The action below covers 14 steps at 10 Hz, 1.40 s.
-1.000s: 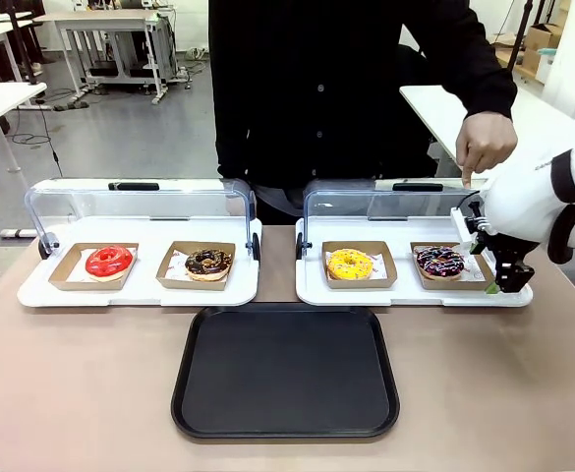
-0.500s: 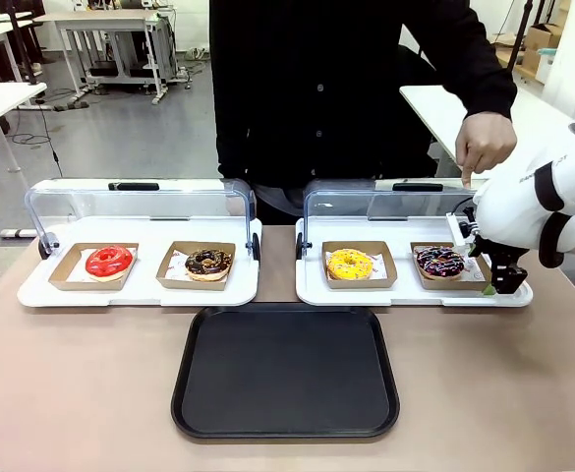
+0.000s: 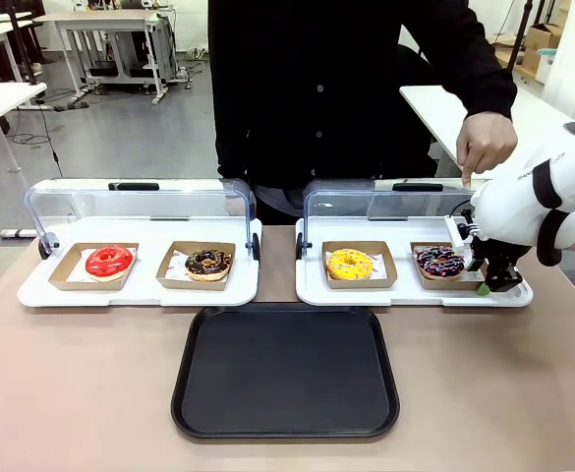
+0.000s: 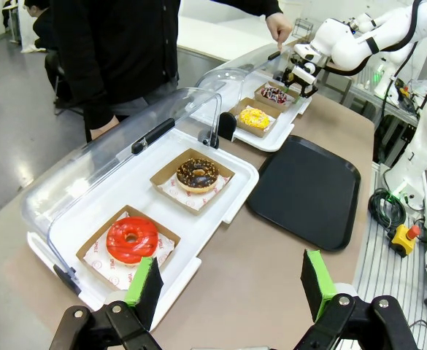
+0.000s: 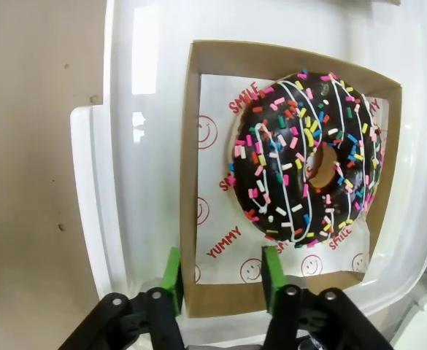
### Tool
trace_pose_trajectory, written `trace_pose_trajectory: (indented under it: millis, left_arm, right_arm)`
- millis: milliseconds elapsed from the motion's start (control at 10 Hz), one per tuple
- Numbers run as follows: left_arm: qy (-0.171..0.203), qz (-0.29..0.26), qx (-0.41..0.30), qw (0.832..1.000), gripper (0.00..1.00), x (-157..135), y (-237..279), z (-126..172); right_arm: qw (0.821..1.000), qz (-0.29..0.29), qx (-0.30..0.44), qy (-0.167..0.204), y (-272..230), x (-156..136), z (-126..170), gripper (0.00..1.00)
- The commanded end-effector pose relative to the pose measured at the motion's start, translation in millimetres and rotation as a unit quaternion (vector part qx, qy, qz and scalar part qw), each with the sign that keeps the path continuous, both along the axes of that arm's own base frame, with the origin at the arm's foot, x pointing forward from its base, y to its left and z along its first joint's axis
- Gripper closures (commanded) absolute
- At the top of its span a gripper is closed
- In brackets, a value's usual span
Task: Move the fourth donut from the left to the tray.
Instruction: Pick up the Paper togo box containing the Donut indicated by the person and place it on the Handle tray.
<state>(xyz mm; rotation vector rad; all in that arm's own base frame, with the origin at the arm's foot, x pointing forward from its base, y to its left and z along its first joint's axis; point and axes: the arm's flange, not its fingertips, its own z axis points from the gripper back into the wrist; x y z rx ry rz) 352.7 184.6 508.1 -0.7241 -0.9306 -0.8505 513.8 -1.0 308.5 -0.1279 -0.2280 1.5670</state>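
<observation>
Right wrist view shows a chocolate-glazed donut (image 5: 304, 157), white-striped, with coloured sprinkles.

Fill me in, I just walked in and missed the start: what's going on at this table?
The right gripper is down at the fourth donut on a white display tray, its open jaws straddling a wall of the cardboard holder near a corner. The donut is not yet lifted, and the black tray waits in front. The left gripper hangs open over the table.
</observation>
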Motion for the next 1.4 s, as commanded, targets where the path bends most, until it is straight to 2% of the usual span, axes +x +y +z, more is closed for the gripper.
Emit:
trace_pose_trajectory:
  millis: [0, 600, 700, 1000, 1100, 1300]
  left_arm:
    - [-0.013, -0.006, -0.004, 1.000, 0.00, -0.3, 1.3, 1.6]
    - [-0.013, -0.006, -0.004, 1.000, 0.00, -0.3, 1.3, 1.6]
    - [-0.013, -0.006, -0.004, 1.000, 0.00, -0.3, 1.3, 1.6]
    - [-0.013, -0.006, -0.004, 1.000, 0.00, -0.3, 1.3, 1.6]
    - [-0.013, -0.006, -0.004, 1.000, 0.00, -0.3, 1.3, 1.6]
    - [-0.013, -0.006, -0.004, 1.000, 0.00, -0.3, 1.3, 1.6]
  right_arm:
    - [1.000, 0.002, -0.006, 0.014, -2.8, 4.6, 6.1, 1.00]
    - [0.999, 0.019, 0.000, 0.033, -7.1, 3.6, 5.7, 1.00]
    - [1.000, -0.002, 0.004, 0.025, -4.8, 1.0, 1.4, 1.00]
    - [1.000, 0.001, 0.004, 0.027, -4.8, 0.9, 1.5, 0.98]
    - [1.000, -0.020, 0.007, 0.012, -6.2, -5.9, 18.0, 0.98]
    - [0.999, -0.024, 0.019, -0.012, -0.7, -22.8, 47.3, 0.98]
